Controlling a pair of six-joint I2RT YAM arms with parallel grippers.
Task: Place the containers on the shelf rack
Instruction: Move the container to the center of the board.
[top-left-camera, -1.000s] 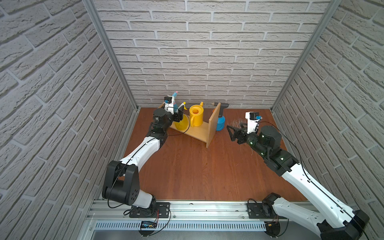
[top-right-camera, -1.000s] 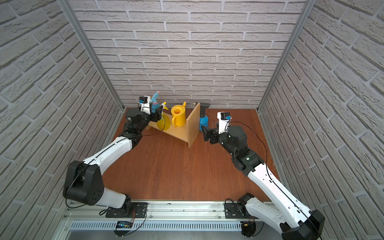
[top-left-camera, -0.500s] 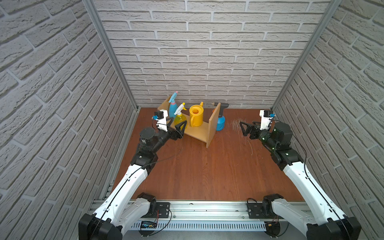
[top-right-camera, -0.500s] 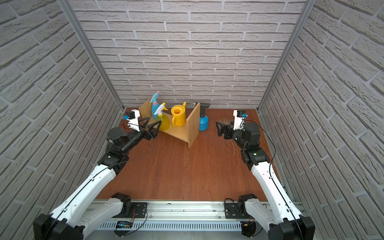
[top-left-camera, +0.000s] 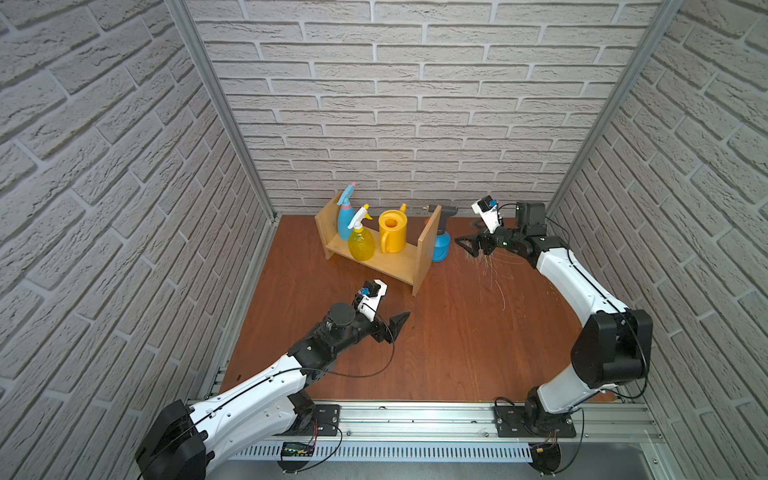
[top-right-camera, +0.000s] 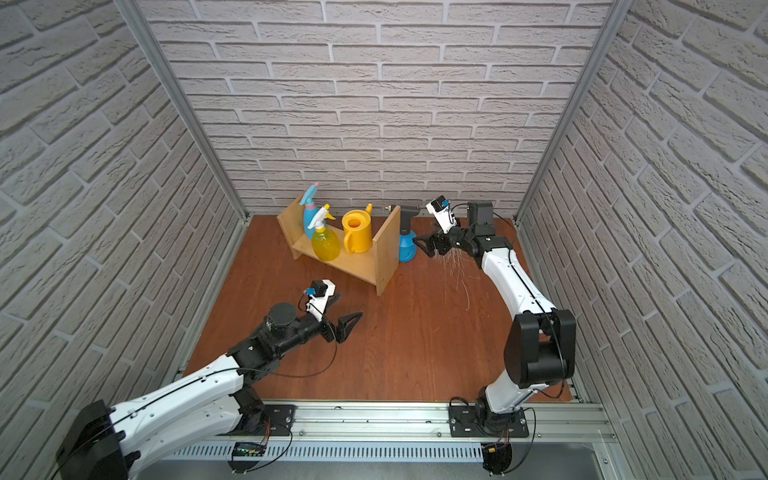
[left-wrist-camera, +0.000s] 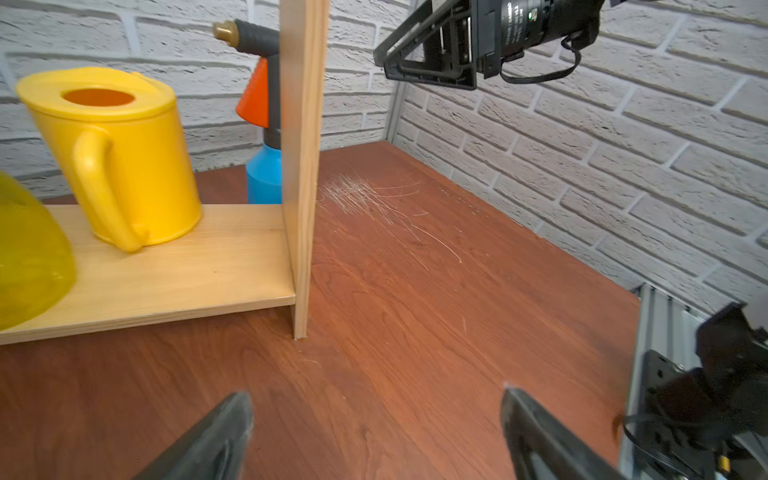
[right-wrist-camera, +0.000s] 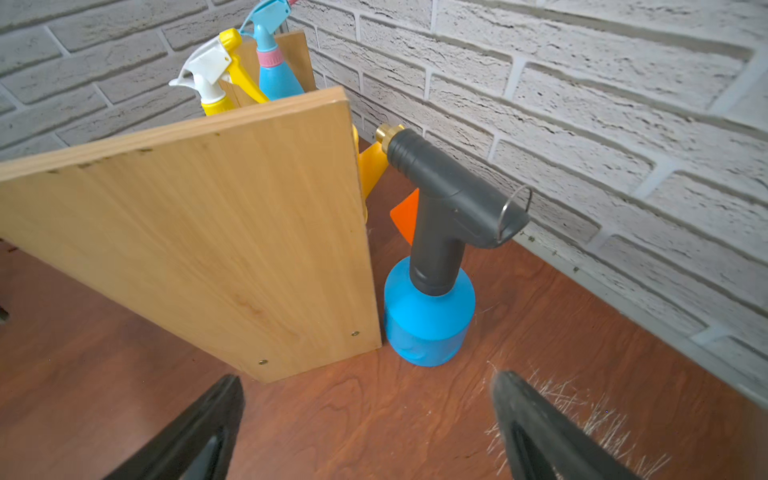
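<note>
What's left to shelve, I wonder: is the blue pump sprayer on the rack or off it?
Off it: the blue pump sprayer stands upright on the table, outside the end panel of the shelf rack.

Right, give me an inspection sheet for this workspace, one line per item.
Surface: brown table, pale scratches near the right arm.
Job's things: light-blue spray bottle, yellow spray bottle and watering can stand on the rack; blue pump sprayer stands on the table outside its end panel.
Clutter: nothing seen.
Grippers: left gripper open, empty, in front of the rack; right gripper open, empty, facing the pump sprayer, not touching.
Cables: black cable loops off the left arm.
Surroundings: white brick walls on three sides, metal rail along the front.
</note>
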